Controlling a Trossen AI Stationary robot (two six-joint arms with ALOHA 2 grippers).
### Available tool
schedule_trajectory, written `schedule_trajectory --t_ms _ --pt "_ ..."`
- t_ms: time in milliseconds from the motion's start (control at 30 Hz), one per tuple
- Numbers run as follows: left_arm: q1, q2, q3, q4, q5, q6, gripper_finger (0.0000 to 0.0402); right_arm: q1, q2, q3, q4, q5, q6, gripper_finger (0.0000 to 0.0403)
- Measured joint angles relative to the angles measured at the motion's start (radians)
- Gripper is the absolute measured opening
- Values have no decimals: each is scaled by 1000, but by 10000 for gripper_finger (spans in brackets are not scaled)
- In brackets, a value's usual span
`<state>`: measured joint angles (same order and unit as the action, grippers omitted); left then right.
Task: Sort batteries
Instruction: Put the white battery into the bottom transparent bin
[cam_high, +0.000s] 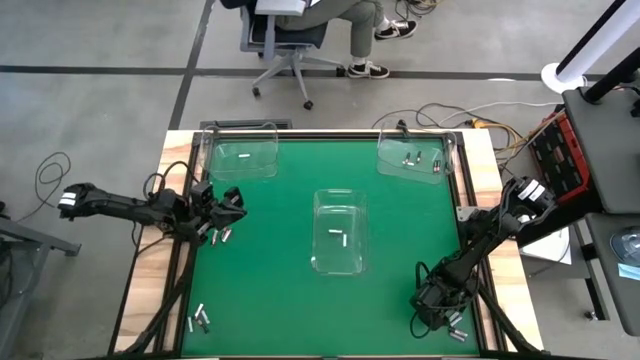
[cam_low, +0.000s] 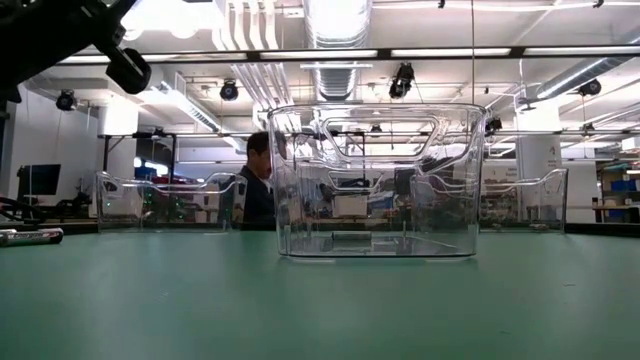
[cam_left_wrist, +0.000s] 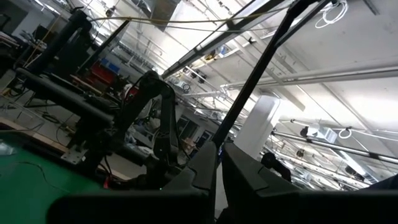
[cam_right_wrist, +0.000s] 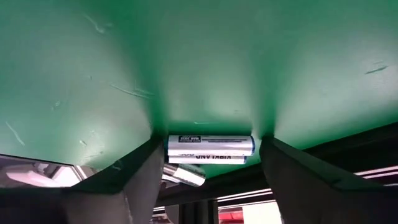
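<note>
A second battery (cam_right_wrist: 185, 174) lies half hidden behind the first.

At the top of the high view we see a grey concrete floor (cam_high: 100, 60) crossed by dark seams, where a seated person (cam_high: 345, 15) occupies a grey wheeled office chair (cam_high: 285, 45). In the low view, long white fluorescent ceiling lights (cam_low: 440, 52) and silvery round ducts (cam_low: 335, 25) run overhead.

clear bin (cam_low: 375, 180) centre | battery (cam_low: 30, 237) left edge (lying flat) | person (cam_low: 258, 185) behind
</note>
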<state>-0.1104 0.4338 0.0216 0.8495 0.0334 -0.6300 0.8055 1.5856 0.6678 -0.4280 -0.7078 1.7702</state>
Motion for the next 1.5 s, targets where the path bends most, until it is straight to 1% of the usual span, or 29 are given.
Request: schedule_trajectory --t_ms 267,400,533,633,800,867,900,1033,1100,1200,1267,1333,1433,1500 --pt "0 6 0 5 -1 0 7 0 1 -1 1 10 18 209" --pt "0 6 0 5 -2 0 7 -1 2 -1 -2 15 18 198" --pt "0 5 0 9 -2 0 7 -1 -9 4 -21 25 16 196" --pt "0 5 0 24 -8 0 7 -7 -24 33 -93 56 -3 198" --pt "0 6 0 26 -10 18 7 -55 -92 130 -304 90 -94 193" --pt "0 7 0 26 -10 18 7 -92 -137 184 -415 147 -127 194" --pt "0 7 0 26 -10 18 7 -118 -160 214 -464 197 -144 195" --pt "1 7 0 26 -29 19 7 -241 -254 371 -606 445 -212 196" --pt "1 7 0 26 -36 27 7 -309 -285 444 -625 573 -300 194" --pt "1 12 0 25 -52 54 7 -420 -291 552 -614 684 -522 193" --pt "1 16 0 25 -69 70 7 -491 -268 620 -615 719 -677 193" --pt "1 20 0 24 -91 71 7 -554 -221 682 -611 723 -831 193" --pt "1 25 0 25 -105 71 7 -617 -116 764 -584 725 -1071 193" --pt "1 26 0 27 -105 60 7 -636 -36 814 -563 739 -1235 193"
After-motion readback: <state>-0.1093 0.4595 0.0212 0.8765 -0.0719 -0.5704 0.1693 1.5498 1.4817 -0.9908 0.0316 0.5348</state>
